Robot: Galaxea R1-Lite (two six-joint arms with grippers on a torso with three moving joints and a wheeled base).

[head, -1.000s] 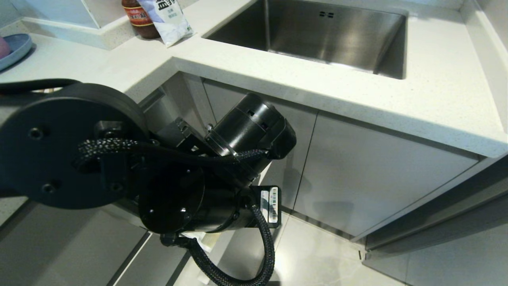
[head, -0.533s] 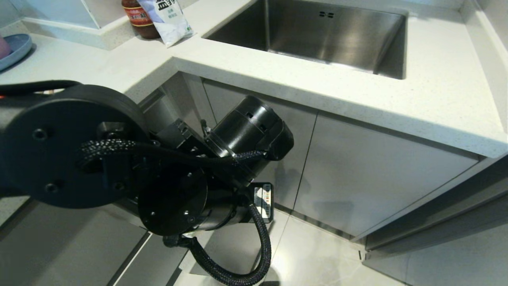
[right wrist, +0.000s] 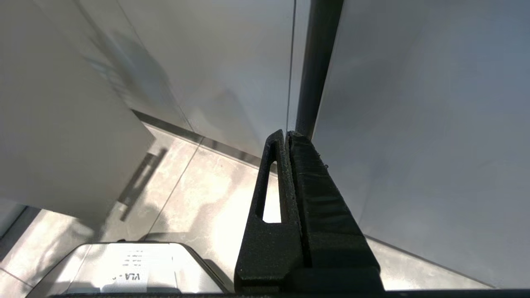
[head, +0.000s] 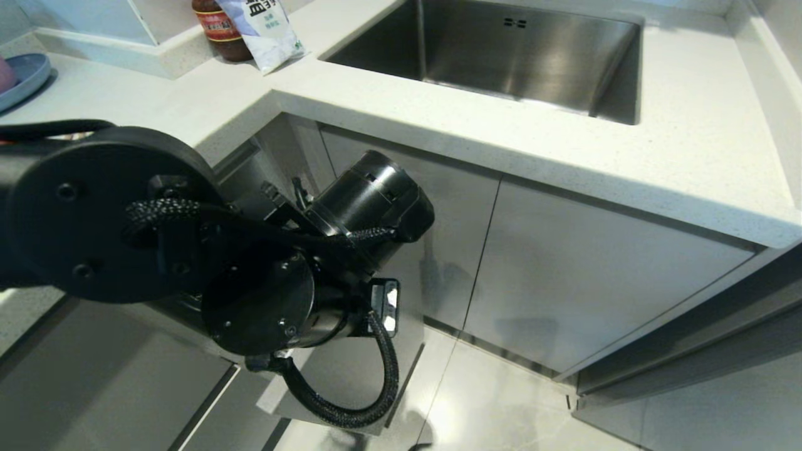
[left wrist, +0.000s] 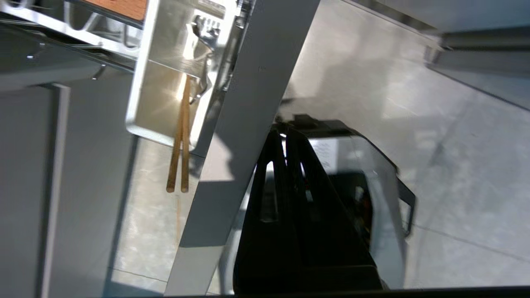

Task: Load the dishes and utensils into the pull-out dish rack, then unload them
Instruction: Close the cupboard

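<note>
The pull-out dish rack stands pulled out under the counter, its flat grey front panel [left wrist: 248, 103] seen edge-on and its lower part [head: 351, 376] showing below my left arm [head: 188, 250]. Behind the panel sits the steel cutlery box [left wrist: 161, 82]. A pair of wooden chopsticks [left wrist: 180, 157] pokes out of it, and silver cutlery [left wrist: 203, 37] lies in it. The wooden strip [left wrist: 124, 6] and chrome wires [left wrist: 62, 25] are beyond. My left gripper [left wrist: 283, 132] is shut and empty, on the panel's outer side. My right gripper [right wrist: 286, 134] hangs shut near a cabinet door. The dishes are out of view.
The white counter [head: 501, 138] holds a steel sink [head: 501, 56], a jar [head: 216, 28] and a white packet [head: 266, 31]. A blue plate [head: 22, 75] lies at the far left. Grey cabinet doors [head: 595, 275] and tiled floor [head: 501, 407] are on the right. My base [right wrist: 124, 265] is below.
My left arm has swung up and to the left in the head view. More of the rack's front panel now shows beneath it. The right arm has not moved.
</note>
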